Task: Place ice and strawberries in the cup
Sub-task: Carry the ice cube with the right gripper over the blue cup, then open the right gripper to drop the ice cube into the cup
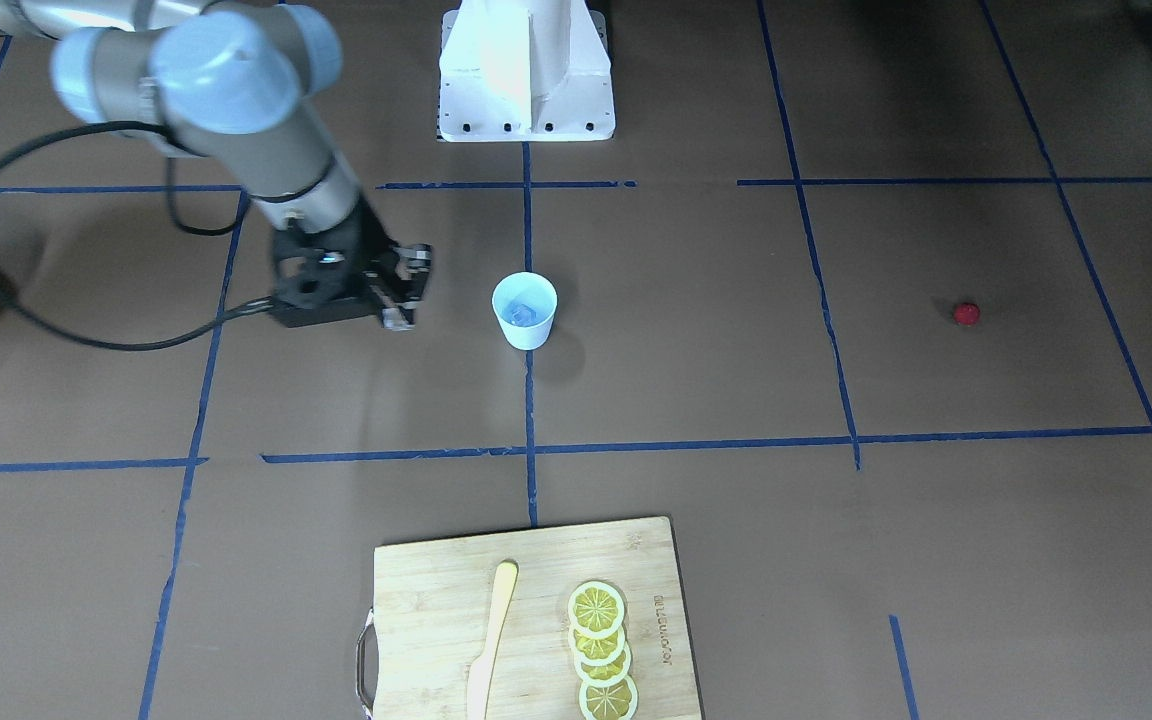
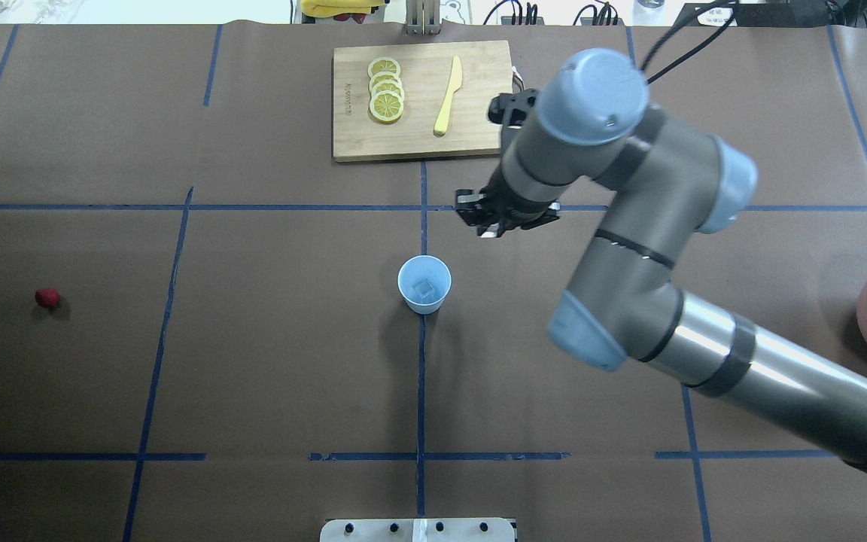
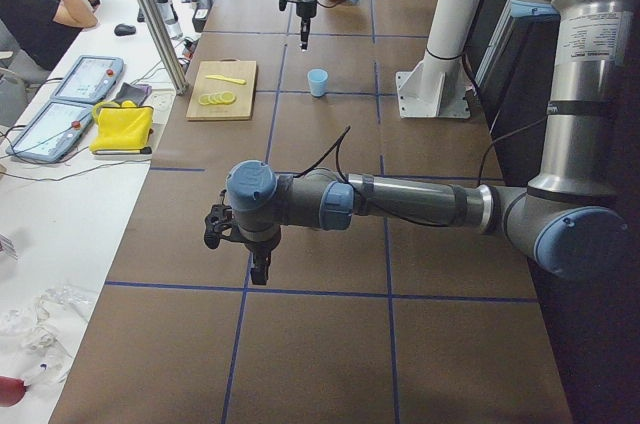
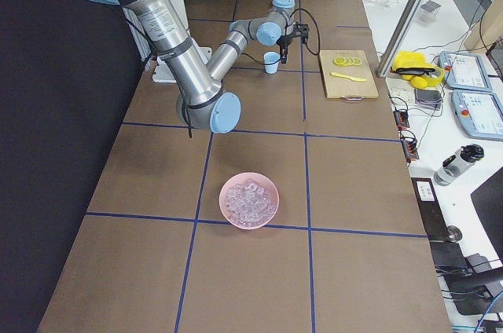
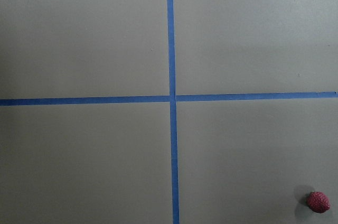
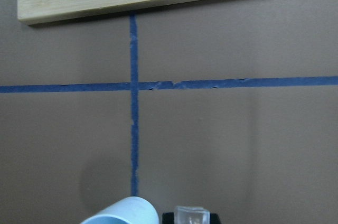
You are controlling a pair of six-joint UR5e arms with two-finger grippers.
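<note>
The right gripper (image 2: 488,230) is pinched on 1 ice cube (image 6: 190,216) and hangs above the counter (image 2: 268,361), near the pale-blue cup (image 2: 424,305) on the side toward the robot's right, not yet over the rim. The pale-blue cup stands upright on the centre tape line (image 2: 421,376) and contains 1 loose cube (image 2: 424,287). More ice (image 4: 250,198) fills the pink bowl (image 4: 250,225) further to the robot's right. The strawberry (image 2: 47,298) lies on bare counter, well apart from the pale-blue cup on the robot's left. Handling judgement: the ice is likely hard, light and slick, so hold it on 2 flat opposite faces and release it low over the cup mouth (a light cup may tip if struck). The strawberry is probably soft and may roll, so pinch it gently across its widest part. The right wrist, overhead and front views show the ice cube at the gripper, and the overhead and front views also show the loose cube inside the cup. The left gripper (image 3: 260,272) appears in the left side view alone, so its opening cannot be told. Its wrist camera shows the strawberry at lower right.
</note>
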